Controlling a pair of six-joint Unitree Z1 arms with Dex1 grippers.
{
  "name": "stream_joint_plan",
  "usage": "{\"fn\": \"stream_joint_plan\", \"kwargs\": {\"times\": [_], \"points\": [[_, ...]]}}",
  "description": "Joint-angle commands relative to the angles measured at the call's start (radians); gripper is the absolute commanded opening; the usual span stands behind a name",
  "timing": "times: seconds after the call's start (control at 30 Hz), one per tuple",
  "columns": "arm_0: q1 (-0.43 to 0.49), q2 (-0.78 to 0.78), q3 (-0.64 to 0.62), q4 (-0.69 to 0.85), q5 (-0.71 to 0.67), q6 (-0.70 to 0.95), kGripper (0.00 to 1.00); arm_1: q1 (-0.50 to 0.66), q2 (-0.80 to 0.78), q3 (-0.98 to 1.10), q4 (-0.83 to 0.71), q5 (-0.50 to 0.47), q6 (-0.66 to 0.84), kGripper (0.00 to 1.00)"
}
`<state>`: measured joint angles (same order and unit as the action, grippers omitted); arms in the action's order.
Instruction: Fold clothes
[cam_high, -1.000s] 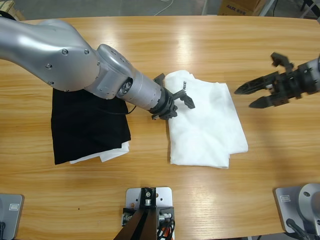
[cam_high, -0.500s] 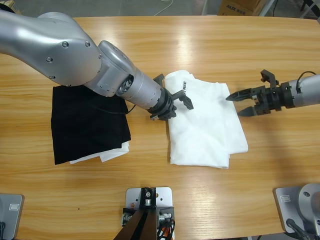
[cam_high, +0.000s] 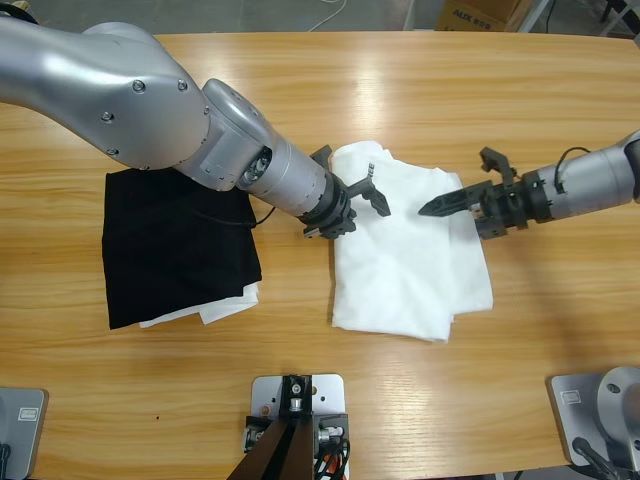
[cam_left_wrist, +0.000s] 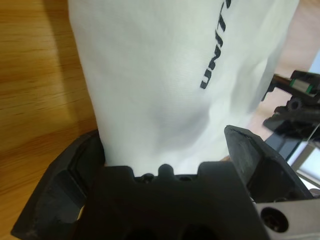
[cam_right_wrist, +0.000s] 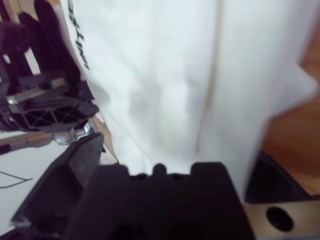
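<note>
One white T-shirt (cam_high: 405, 250) lay part-folded on the wooden table (cam_high: 420, 90), a little right of the middle, with its black lettering (cam_left_wrist: 212, 47) near its upper left corner; two arms reached over it from opposite sides. The left arm (cam_high: 150, 110) came in from the upper left, and its gripper (cam_high: 362, 197) sat at the shirt's upper left edge; in the left wrist view its two black jaws stood apart with white cloth running down between them to the gripper's body, so the pincer was open around the cloth rather than clamped on it. The right arm (cam_high: 590, 180) came in from the right edge, and its gripper (cam_high: 450, 207) lay over the shirt's upper right part; in the right wrist view its two jaws were also spread, with folds of the shirt filling the space between them and a strip of bare table showing at the right; so this pincer too was open, with cloth between its jaws. Each wrist view caught the other gripper beyond the cloth.

To the left of the shirt, well apart from it, lay one folded black garment (cam_high: 175, 250), partly under the left arm; beneath its lower edge one smaller white cloth (cam_high: 215, 308) stuck out. One cardboard box (cam_high: 480, 14) showed beyond the table's far edge.
</note>
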<state>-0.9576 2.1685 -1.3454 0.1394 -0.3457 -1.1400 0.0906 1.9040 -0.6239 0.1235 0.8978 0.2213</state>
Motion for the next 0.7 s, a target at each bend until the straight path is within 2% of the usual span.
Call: {"fn": "stream_joint_plan", "kwargs": {"times": [0.03,0.13,0.2,0.3,0.37,0.53,0.57,0.6,0.63,0.7], "points": [[0.021,0.047,-0.024,0.057,0.002,0.068,0.904,0.063,0.194,0.059,-0.034,-0.038,0.023,0.977],[0.024,0.046,-0.043,0.055,-0.009,0.081,0.87,0.066,0.203,0.059,-0.043,-0.037,0.023,0.977],[0.024,0.054,-0.053,0.038,-0.024,0.088,0.741,0.066,0.203,0.059,-0.046,-0.037,0.024,0.977],[0.024,0.079,-0.082,0.028,-0.054,0.1,0.473,0.065,0.205,0.058,-0.054,-0.037,0.028,0.977],[0.022,0.095,-0.099,0.028,-0.071,0.097,0.381,0.064,0.202,0.06,-0.056,-0.037,0.029,0.973],[0.016,0.106,-0.11,0.031,-0.108,0.107,0.365,0.064,0.198,0.061,-0.058,-0.051,0.044,0.945],[0.015,0.107,-0.11,0.035,-0.115,0.114,0.316,0.064,0.199,0.062,-0.062,-0.054,0.049,0.942],[0.013,0.108,-0.105,0.04,-0.115,0.147,0.044,0.064,0.203,0.064,-0.071,-0.054,0.057,0.893],[0.013,0.106,-0.103,0.045,-0.115,0.171,0.0,0.064,0.204,0.066,-0.074,-0.054,0.061,0.826],[0.011,0.108,-0.108,0.044,-0.118,0.186,0.0,0.064,0.2,0.068,-0.078,-0.054,0.07,0.655]]}}
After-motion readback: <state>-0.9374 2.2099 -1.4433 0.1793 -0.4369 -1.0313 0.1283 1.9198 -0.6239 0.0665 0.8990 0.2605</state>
